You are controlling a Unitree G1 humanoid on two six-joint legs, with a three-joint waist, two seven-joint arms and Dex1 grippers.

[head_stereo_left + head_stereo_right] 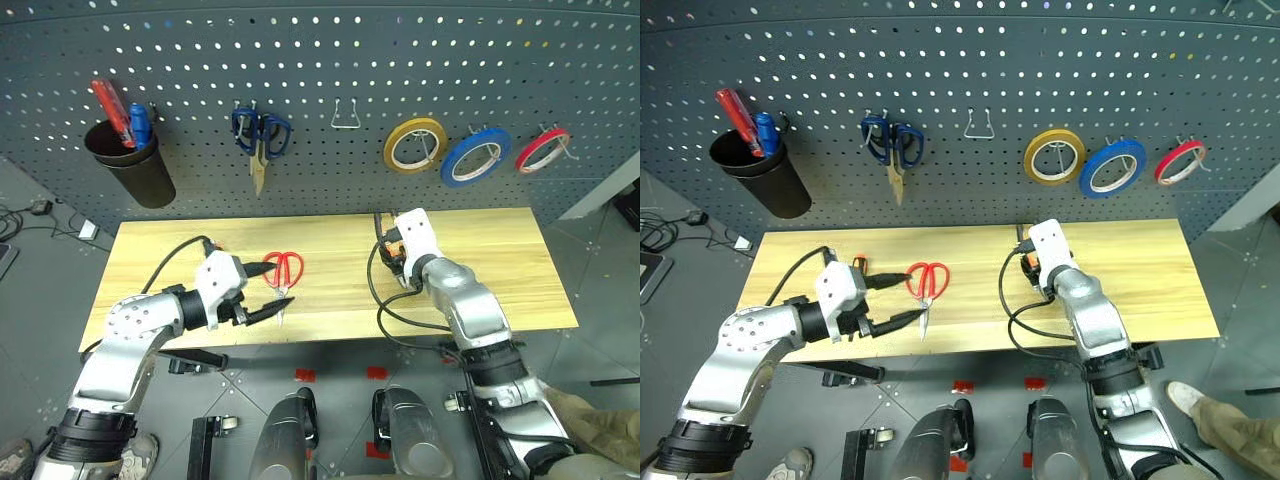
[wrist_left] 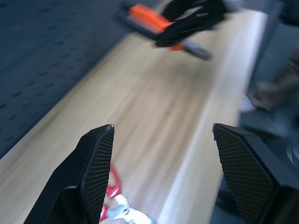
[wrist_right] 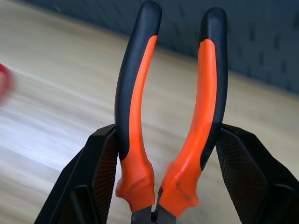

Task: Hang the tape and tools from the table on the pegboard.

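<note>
Right end effector point(image 3: 161, 140): clamped on pliers point(image 3: 170, 107), handles forward, seemingly for hooking | left end effector point(image 1: 268, 292): wide, empty, over red scissors point(image 1: 284, 270), frame centre-left tabletop point(image 1: 500, 260) | blue tape point(image 1: 476, 157): hung, upper-right pegboard point(image 1: 330, 60).

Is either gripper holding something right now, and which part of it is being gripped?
The right gripper is shut on the orange-and-black-handled pliers, clamping both handles near the pivot. The left gripper is open and empty, above the red-handled scissors.
</note>
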